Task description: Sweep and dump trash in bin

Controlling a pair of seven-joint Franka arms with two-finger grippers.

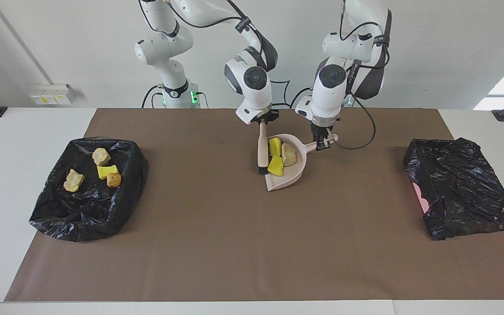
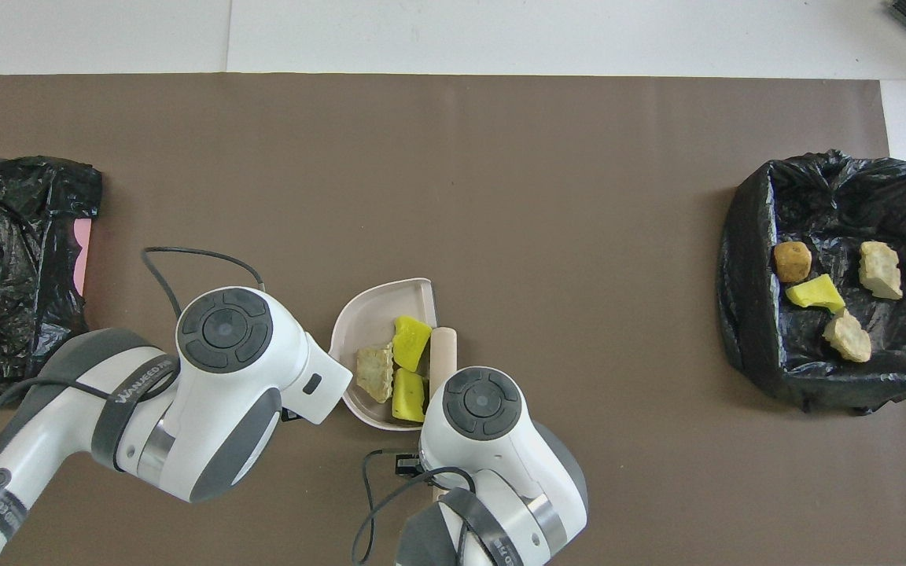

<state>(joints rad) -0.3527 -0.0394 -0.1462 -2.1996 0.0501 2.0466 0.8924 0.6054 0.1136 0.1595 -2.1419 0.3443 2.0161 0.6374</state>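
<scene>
On the brown-covered surface (image 1: 234, 245) I see my left hand (image 1: 322, 144) clamped on the dustpan (image 1: 289, 175) handle and my right hand (image 1: 263, 120) gripping the brush (image 1: 262, 151) at its mouth. Three scraps (image 1: 278, 157) lie in the pan; four more (image 1: 99, 170) sit in the black-lined bin (image 1: 81, 218) toward the right arm's end.

A brown paper mat (image 1: 243, 236) covers most of the white table (image 1: 24, 131). At the right arm's end of the mat sits a tray lined with crumpled black plastic film (image 1: 90, 205), its walls raised around an open hollow. At the left arm's end lies a flatter heap of the same black film (image 1: 462, 183), with a pink edge (image 1: 419, 192) showing beneath it. A white socket strip (image 1: 50, 94) is mounted on the wall.
</scene>
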